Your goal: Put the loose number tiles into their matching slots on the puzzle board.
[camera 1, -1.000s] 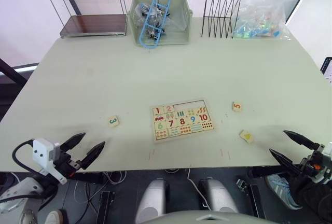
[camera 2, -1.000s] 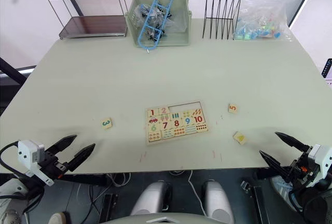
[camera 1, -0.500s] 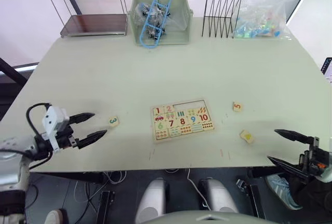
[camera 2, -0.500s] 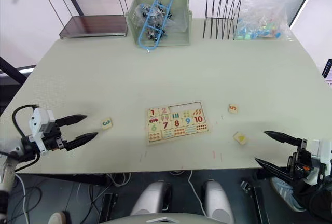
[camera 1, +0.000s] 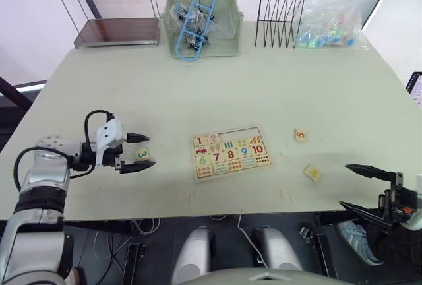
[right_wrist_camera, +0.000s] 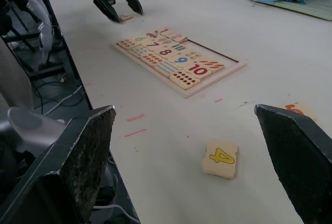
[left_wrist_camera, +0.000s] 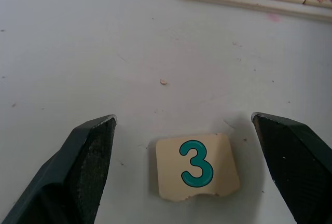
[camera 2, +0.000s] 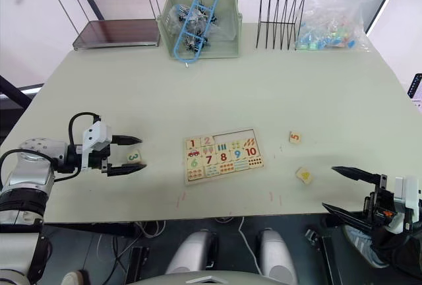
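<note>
Left gripper (camera 1: 140, 151) spread wide, straddling the 3 tile (left_wrist_camera: 196, 166) flat on the table, left of the board (camera 1: 231, 152); tile sits centred between the fingers. Right gripper (camera 1: 359, 187) open, empty, nearer the 4 tile (right_wrist_camera: 220, 158).

This looks like a robot test room or lab. A plain pale worktop (camera 1: 277, 80) stands before bare white walls, with staged props lined along the top of the frame: a wire shelf (camera 1: 109, 8), a green bin (camera 1: 201, 24), a black rack (camera 1: 280, 8). Cables (camera 1: 135, 232) trail underneath at the bottom.
</note>
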